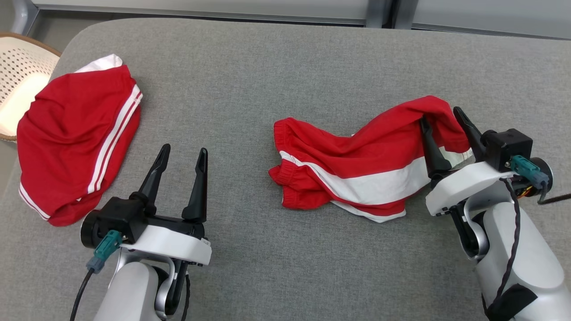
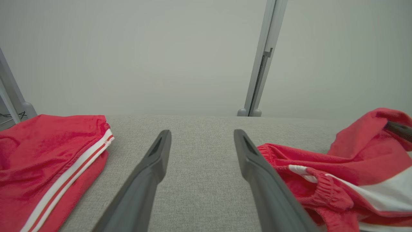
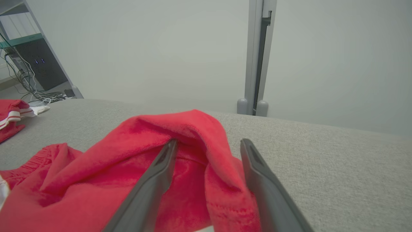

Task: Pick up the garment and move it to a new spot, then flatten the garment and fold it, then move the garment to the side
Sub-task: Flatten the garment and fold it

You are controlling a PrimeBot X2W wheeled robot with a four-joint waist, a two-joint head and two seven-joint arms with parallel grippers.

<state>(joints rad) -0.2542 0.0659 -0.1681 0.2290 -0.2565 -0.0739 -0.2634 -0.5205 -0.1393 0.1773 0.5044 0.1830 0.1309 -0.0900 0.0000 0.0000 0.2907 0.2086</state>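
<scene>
At the far left, just off the table's (image 1: 267, 67) edge, sits a pale perforated basket (image 1: 20, 84). I'd guess it is where clothes come from or go to. On the table beside it lies a pair of red shorts (image 1: 76, 138) with thin white side stripes, doubled over and lying fairly flat. From where it sits it looks like a finished piece put to the side, out of the working area.

Next comes the left pincer (image 1: 184, 150), low over bare grey cloth with its two dark fingers spread and nothing between them. It points up the table into the gap between the two red pieces, touching neither. My guess is that it is waiting there to take a second corner.

Right of centre is the garment (image 1: 357, 156), red with a broad white band. It is crumpled, with its elastic waistband bunched toward the middle of the table and its far end raised in a hump.

That hump is there because the right pincer (image 1: 440, 115) is under it. The fingers stand apart, a fold of red cloth draped over the inner one and sagging into the gap, so the cloth is hooked and propped up, not pinched. I'd say the pincer must close on that fold before the garment can be carried anywhere.
</scene>
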